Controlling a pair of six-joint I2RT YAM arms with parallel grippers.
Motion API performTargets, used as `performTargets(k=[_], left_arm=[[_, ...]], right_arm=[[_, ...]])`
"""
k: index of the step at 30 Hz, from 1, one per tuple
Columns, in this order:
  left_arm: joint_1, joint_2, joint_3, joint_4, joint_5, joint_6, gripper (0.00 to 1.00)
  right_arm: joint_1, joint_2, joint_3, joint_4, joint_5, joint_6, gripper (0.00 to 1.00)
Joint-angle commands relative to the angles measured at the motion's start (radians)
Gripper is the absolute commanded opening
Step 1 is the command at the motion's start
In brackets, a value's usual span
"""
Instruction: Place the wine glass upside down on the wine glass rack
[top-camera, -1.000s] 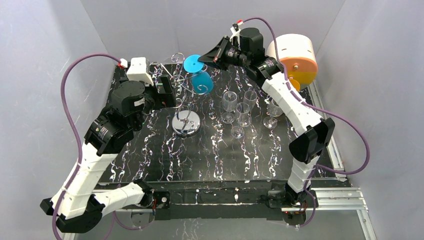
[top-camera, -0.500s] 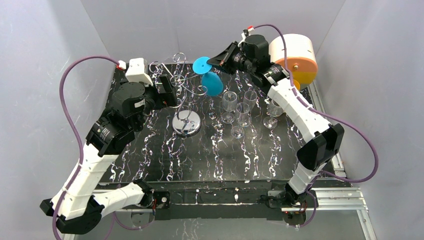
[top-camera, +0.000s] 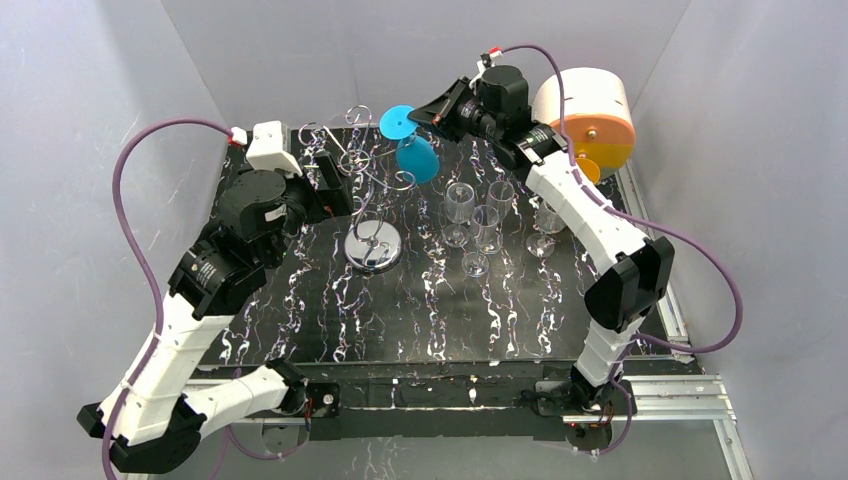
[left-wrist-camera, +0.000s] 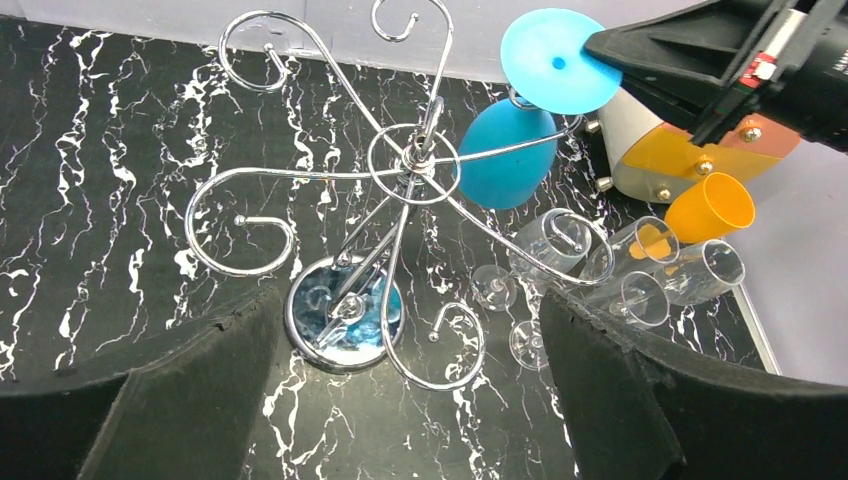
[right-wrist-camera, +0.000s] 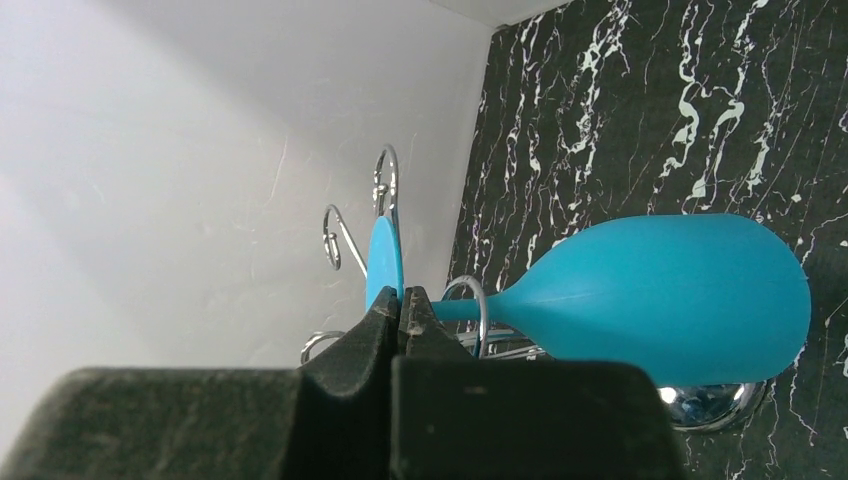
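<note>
Blue wine glass (top-camera: 417, 158), foot-up, in clenched right jaws by wire rack (top-camera: 372, 245); left jaws wide apart.

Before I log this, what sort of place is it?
Probably a robot lab cell: grey walls box in a black marbled table, with the left arm and right arm bolted at its near edge.

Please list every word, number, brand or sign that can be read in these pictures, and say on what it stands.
No readable text in any view.
The blue wine glass and the wine glass rack show no print.
A red and white tag on the right arm is too small to read.
</note>
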Motion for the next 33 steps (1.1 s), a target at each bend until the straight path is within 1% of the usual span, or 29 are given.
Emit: performTargets(k=[1,7,11,17,21,26,29,31,33], left_arm=[[-0.001,-0.014,-0.006,0.016,0.014,-0.023,0.98],[-0.002,-0.014,-0.010,0.012,0.009,-0.036,0.98],[-0.001,-0.019,-0.009,0.008,0.002,-0.038,0.98],[-0.001,-0.006,0.066,-0.015,-0.030,0.016,0.99],[-0.002,0.006,0.080,-0.029,-0.038,0.034,0.98],[-0.002,-0.013,0.078,-0.031,-0.086,0.021,0.98],[-0.001,-0.014,0.078,-0.033,-0.081,0.023,0.98],[-0.001,-0.008,0.079,-0.041,-0.074,0.014,0.98],[-0.001,-0.004,0.074,-0.044,-0.063,0.001,0.98]], right_arm=[[-0.006,0.032,0.076,0.039,-0.019,0.018,0.01],[-0.002,0.033,0.059,0.077,-0.049,-0.011,0.01],[-0.002,0.034,0.060,0.065,-0.061,-0.027,0.13],[0.003,0.027,0.061,0.031,-0.038,-0.053,0.24],[0.002,0.030,0.067,0.006,-0.032,-0.054,0.31],[0.002,0.029,0.097,-0.039,-0.012,-0.069,0.45],[0.002,0.019,0.105,-0.069,0.005,-0.061,0.56],[0.002,0.010,0.106,-0.089,0.012,-0.047,0.61],[0.002,0.005,0.112,-0.111,0.020,-0.039,0.64]])
